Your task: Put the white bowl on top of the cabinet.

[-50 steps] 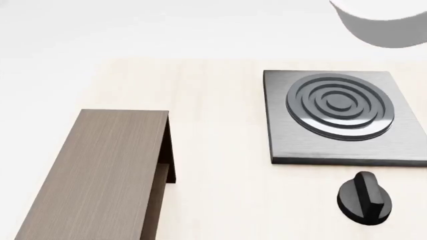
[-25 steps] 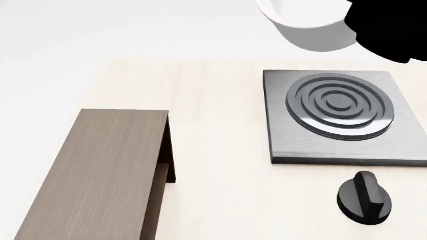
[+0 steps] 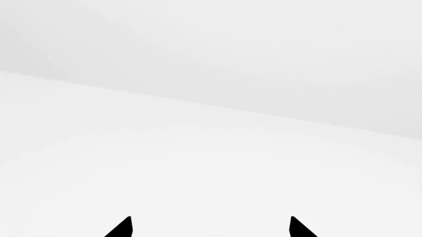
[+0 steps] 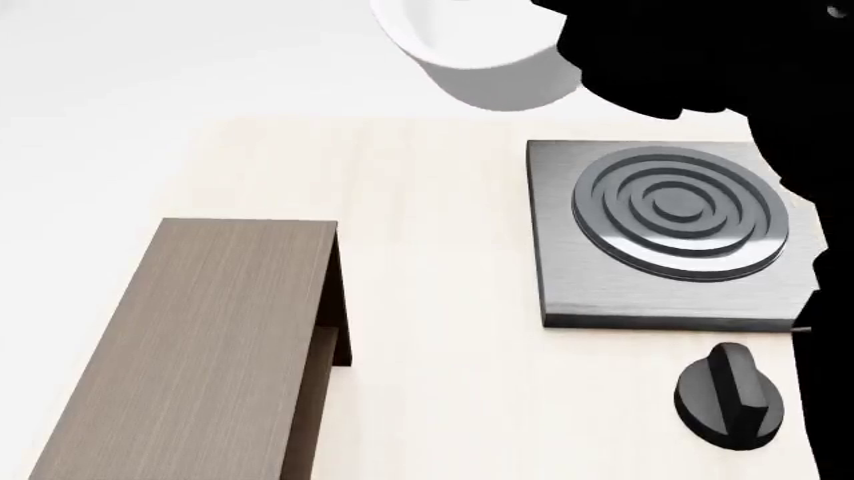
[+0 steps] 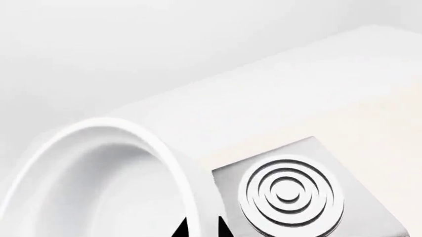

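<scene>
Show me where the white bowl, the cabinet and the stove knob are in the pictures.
white bowl (image 4: 487, 60): head view, on its outer side wall.
cabinet (image 4: 200, 340): head view, on its flat wooden top.
stove knob (image 4: 727, 400): head view, on its raised black grip.

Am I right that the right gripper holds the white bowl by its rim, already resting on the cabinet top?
Not quite. The right gripper does hold the white bowl by its rim, but the head view shows it in the air beyond the table, while the cabinet top is bare.
</scene>
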Controlling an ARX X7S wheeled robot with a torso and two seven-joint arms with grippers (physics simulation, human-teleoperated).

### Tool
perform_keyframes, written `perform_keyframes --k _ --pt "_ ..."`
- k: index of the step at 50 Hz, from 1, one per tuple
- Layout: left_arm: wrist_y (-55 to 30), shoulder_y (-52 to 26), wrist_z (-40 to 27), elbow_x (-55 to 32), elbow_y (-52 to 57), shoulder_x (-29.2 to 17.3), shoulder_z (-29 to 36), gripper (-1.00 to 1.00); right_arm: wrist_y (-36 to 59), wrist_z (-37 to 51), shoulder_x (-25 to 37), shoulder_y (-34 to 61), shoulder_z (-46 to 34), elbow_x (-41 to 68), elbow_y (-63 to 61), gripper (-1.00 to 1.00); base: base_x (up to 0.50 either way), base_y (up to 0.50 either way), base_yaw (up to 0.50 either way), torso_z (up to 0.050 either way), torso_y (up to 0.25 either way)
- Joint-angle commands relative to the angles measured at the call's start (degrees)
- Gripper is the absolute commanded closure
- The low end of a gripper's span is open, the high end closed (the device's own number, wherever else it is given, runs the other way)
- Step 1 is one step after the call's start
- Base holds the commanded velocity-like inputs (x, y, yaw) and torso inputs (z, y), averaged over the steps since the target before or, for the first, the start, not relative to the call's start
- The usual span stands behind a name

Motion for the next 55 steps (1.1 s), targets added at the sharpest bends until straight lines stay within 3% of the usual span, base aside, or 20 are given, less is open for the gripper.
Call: perform_keyframes --k 1,38,55 --pt "0.1 0.0 0.0 -0.1 0.0 0.0 0.0 -1.00 -0.6 -3.0 -2.5 0.6 1.2 -0.2 -0.5 1.00 0.00 0.00 0.00 0.000 0.000" --pt "0.0 -0.1 -0.2 -0.1 0.0 -0.1 0.2 -1.00 4.7 -16.2 -5.6 -1.3 -0.4 5.1 -5.2 1.00 0.00 0.00 0.00 0.000 0.001" --pt "0.1 -0.1 -0.1 -0.2 -0.1 -0.1 0.2 -1.00 4.9 -15.1 -6.5 -3.8 -1.1 6.7 -8.6 1.00 0.00 0.00 0.00 0.001 0.001"
